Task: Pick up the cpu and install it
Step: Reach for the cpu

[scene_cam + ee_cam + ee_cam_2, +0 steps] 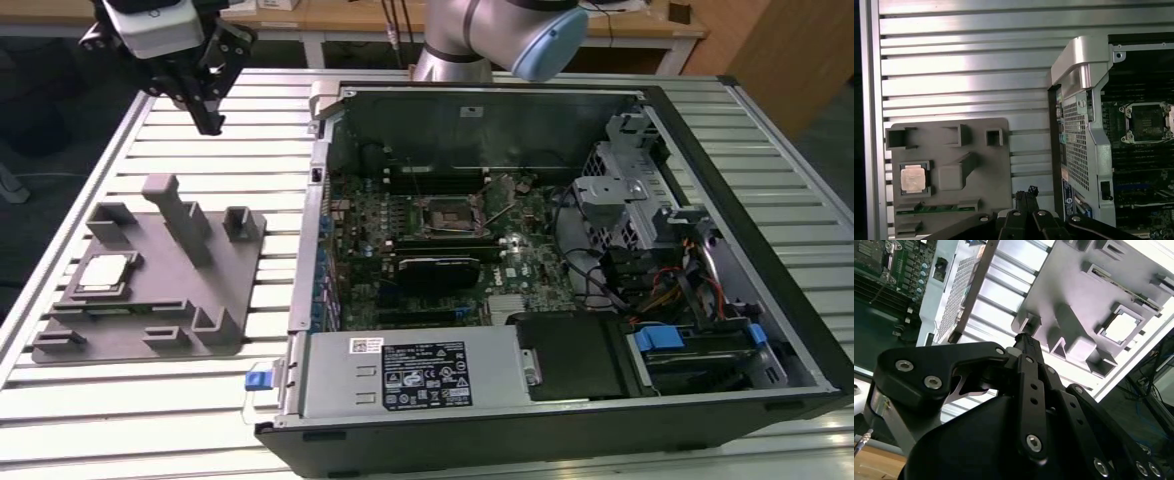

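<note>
The cpu [104,272], a small square chip with a shiny silver top, lies flat in a recess of the grey fixture block [235,282] at the exterior view's left. It also shows in both wrist views [913,178] [1119,326]. My gripper [210,126] hangs high above the table, over the gap between the fixture and the computer case and well apart from the cpu. Its black fingers meet at a point with nothing between them [1024,338] [1027,192]. The black motherboard socket [451,213] [1146,122] sits open inside the computer case.
The open computer case [747,140] lies on its side on the slatted metal table [134,400], taking up the exterior view's middle and right. The fixture [989,170] carries upright posts [178,215] and a green memory stick [934,209] in a slot.
</note>
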`<state>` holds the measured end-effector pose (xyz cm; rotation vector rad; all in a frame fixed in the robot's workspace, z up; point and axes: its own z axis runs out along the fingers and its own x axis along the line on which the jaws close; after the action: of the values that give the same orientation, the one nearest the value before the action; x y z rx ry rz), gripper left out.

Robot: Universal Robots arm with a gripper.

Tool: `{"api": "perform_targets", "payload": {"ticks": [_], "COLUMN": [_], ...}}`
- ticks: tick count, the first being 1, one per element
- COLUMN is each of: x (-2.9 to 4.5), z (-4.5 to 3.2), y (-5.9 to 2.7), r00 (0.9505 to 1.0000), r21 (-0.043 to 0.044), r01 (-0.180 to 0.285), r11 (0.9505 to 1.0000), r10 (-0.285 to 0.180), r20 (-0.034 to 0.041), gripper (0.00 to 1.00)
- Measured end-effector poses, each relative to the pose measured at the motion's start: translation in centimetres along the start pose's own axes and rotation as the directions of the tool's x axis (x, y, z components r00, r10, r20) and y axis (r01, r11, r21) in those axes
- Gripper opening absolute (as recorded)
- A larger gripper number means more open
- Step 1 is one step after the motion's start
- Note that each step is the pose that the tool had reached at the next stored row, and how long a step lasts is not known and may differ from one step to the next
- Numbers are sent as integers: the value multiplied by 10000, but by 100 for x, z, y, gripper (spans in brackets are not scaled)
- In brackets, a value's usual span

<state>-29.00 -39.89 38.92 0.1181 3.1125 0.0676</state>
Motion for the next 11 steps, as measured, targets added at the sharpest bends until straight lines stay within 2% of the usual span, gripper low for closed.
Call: {"api": "perform_targets", "payload": {"ticks": [11], "x": [177], "z": [8], "y": [-14], "r00": [10000], "r21": [0], "r01": [1], "r11": [10000], "r10": [-1], "r20": [0], "gripper": [11]}}
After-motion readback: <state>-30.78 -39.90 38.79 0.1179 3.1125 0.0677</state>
